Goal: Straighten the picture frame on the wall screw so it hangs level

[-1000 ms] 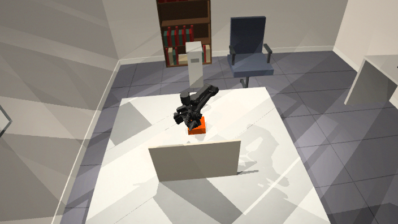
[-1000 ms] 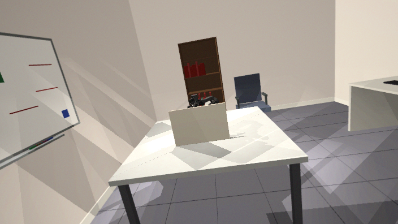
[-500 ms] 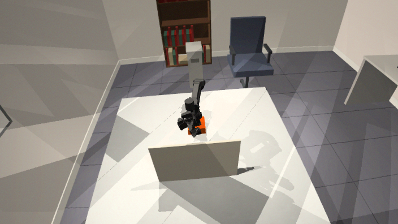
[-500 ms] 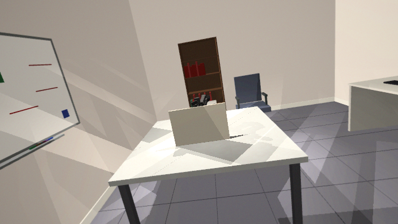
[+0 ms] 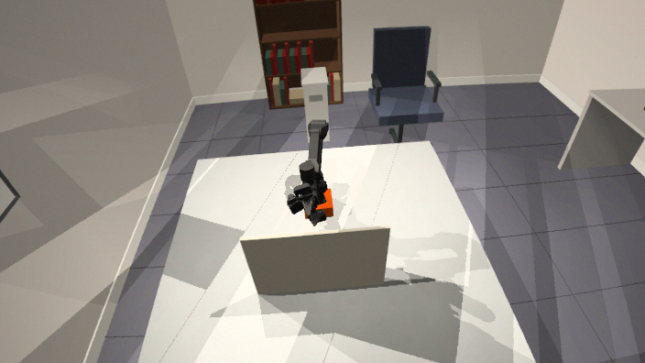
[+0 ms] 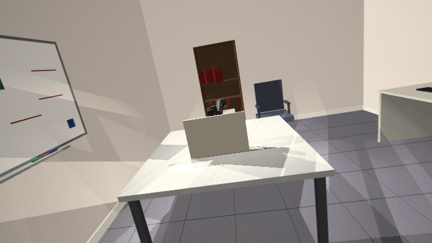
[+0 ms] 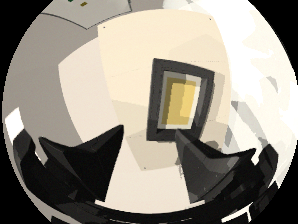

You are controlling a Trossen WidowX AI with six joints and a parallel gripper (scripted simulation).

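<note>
Jaws of gripper (image 5: 305, 214) (image 6: 214, 111) (image 7: 150, 128) stand partly open, nothing between them. Dark picture frame (image 7: 180, 102) hangs on upright panel (image 5: 321, 261) (image 6: 216, 135), on side facing arm; true tilt hard to judge through curved wrist view. Panel stands inside counter's (image 5: 234, 192) (image 6: 227, 183) edges; orange base (image 5: 328, 209) sits between panel and far edge. Blue chair (image 5: 399, 60) (image 6: 268, 96) beyond one far corner.

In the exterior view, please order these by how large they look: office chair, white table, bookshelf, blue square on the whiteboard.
1. White table
2. Bookshelf
3. Office chair
4. Blue square
</note>
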